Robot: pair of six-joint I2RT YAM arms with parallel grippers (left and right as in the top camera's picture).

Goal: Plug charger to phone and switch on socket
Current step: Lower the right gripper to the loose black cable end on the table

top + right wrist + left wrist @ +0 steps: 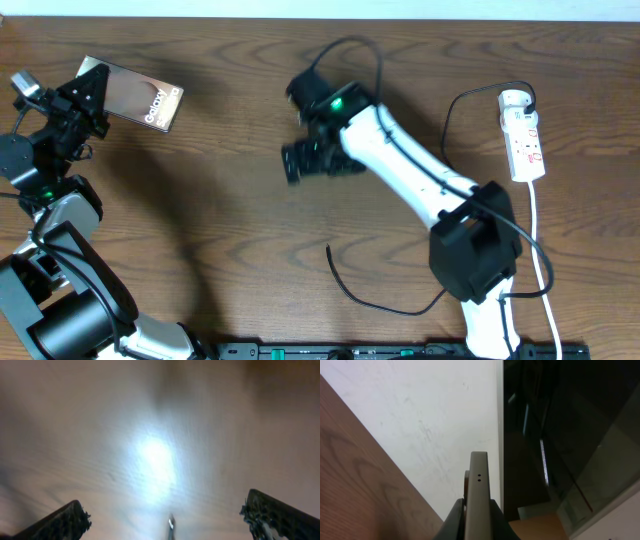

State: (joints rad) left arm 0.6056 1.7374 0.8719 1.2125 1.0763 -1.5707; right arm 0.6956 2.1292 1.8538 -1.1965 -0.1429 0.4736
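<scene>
My left gripper [88, 95] at the far left is shut on one end of the phone [142, 96], a dark brown glossy slab with pale lettering. In the left wrist view the phone [479, 490] stands edge-on between the jaws [477, 525]. The socket [525, 140], a white strip with red marks, lies at the far right. The charger's black cable [447, 130] leaves its far end, passes under my right arm and ends loose on the table [329, 250]. My right gripper [298, 162] is blurred mid-table; its fingers [172, 515] are wide apart, with a thin glinting tip [171, 522] low between them.
The socket's white cord [540, 250] runs down the right side towards the front edge. My right arm's black base [472, 250] stands at the front right. The wooden table [220, 200] lies between the two grippers.
</scene>
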